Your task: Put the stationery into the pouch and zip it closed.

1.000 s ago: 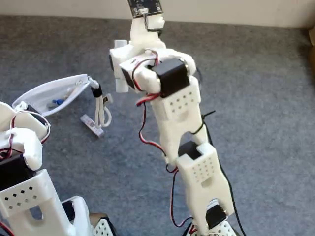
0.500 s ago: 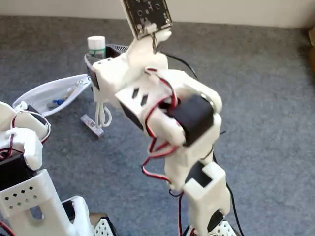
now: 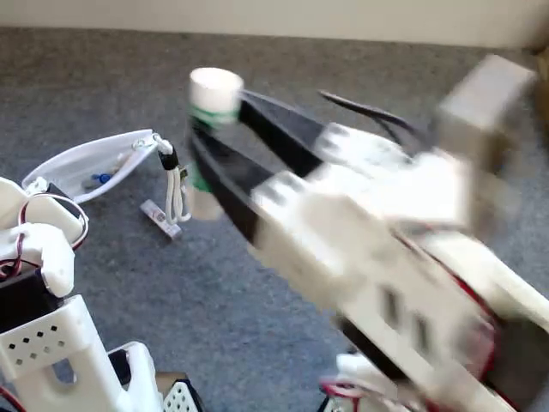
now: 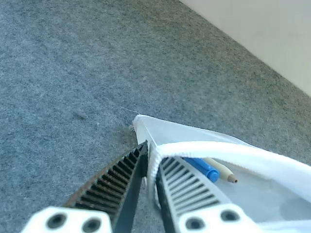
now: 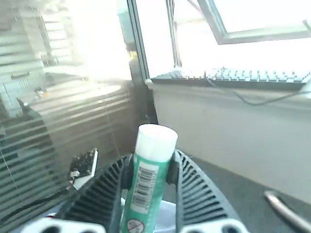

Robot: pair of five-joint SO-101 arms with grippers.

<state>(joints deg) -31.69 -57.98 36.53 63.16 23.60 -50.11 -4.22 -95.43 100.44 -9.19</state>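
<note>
A white pouch (image 3: 90, 165) lies open on the grey carpet at the left, with a blue pen (image 4: 204, 169) and a cream pen (image 4: 221, 172) inside. My left gripper (image 4: 149, 162) is shut on the pouch's rim (image 4: 160, 148) at its corner. My right gripper (image 3: 214, 137) is raised above the carpet, shut on a green glue stick (image 3: 210, 116) with a white cap; in the right wrist view the glue stick (image 5: 146, 177) stands between the black fingers (image 5: 194, 191). A white cord (image 3: 178, 193) and a small flat stick (image 3: 160, 217) lie beside the pouch's open end.
The right arm (image 3: 403, 275) stretches high across the middle and right of the carpet. The left arm's base (image 3: 43, 335) fills the lower left. A pale wall edge (image 3: 343, 17) runs along the back of the carpet.
The right arm has swung up and back, tilting toward the camera, carrying the glue stick higher and slightly right. The left gripper and the pouch have stayed put.
</note>
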